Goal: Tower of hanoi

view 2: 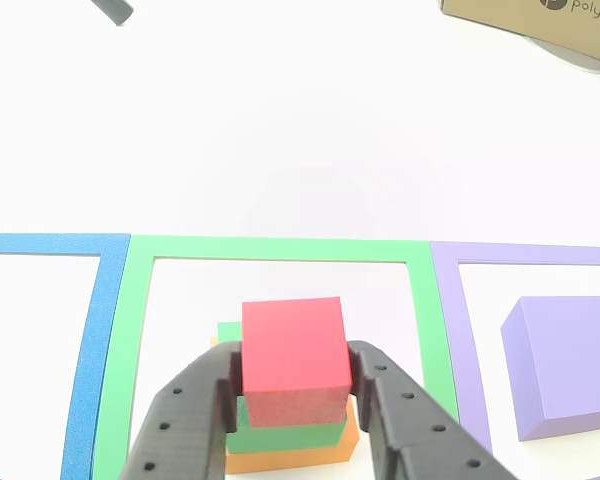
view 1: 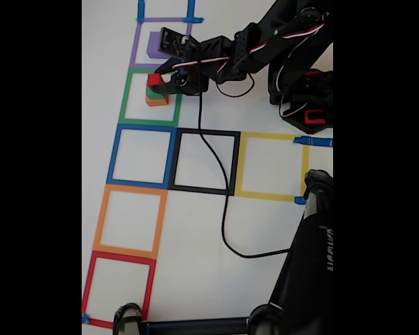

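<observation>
A small red cube (view 2: 292,355) with a matte, foam-like surface and crisp square edges sits clamped between the two black fingers of the gripper (view 2: 295,385), whose flat perforated jaws press against its left and right faces. The red cube is at the top of a short stack: directly under it is a slightly wider green cube (view 2: 285,432), and under that a wider orange cube (view 2: 290,458), both with the same plain matte finish; whether the red cube rests on the green one or is held just above it cannot be told. The stack stands inside a green tape square outline (view 2: 280,248) on a smooth white table (view 2: 300,130). In the neighbouring purple tape outline (view 2: 448,300), to the right in the other view, the largest cube, purple (view 2: 565,365), stands alone, well apart from the stack. In the fixed view, the black arm (view 1: 265,45) reaches in from the right, with a thin black cable (view 1: 223,209) trailing across the tabletop.
</observation>
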Controlling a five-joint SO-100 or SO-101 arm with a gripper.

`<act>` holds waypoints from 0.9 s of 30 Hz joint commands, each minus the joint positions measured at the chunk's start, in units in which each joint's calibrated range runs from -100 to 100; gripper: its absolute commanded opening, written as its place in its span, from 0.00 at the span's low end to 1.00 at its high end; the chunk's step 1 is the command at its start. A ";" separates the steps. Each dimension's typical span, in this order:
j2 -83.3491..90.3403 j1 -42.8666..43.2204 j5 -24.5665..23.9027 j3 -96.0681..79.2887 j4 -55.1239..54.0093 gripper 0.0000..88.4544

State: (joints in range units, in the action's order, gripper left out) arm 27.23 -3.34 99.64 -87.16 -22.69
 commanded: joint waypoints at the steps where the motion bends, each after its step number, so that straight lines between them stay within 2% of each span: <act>1: -0.06 -0.12 0.36 0.16 -1.68 0.06; 13: -0.22 -0.50 0.36 -0.20 -2.49 0.21; 21: 4.22 -0.69 0.36 -0.38 -2.65 0.25; 27: 14.32 -0.69 0.36 3.62 9.33 0.25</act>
State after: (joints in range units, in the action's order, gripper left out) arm 34.40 -3.34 99.64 -87.69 -20.76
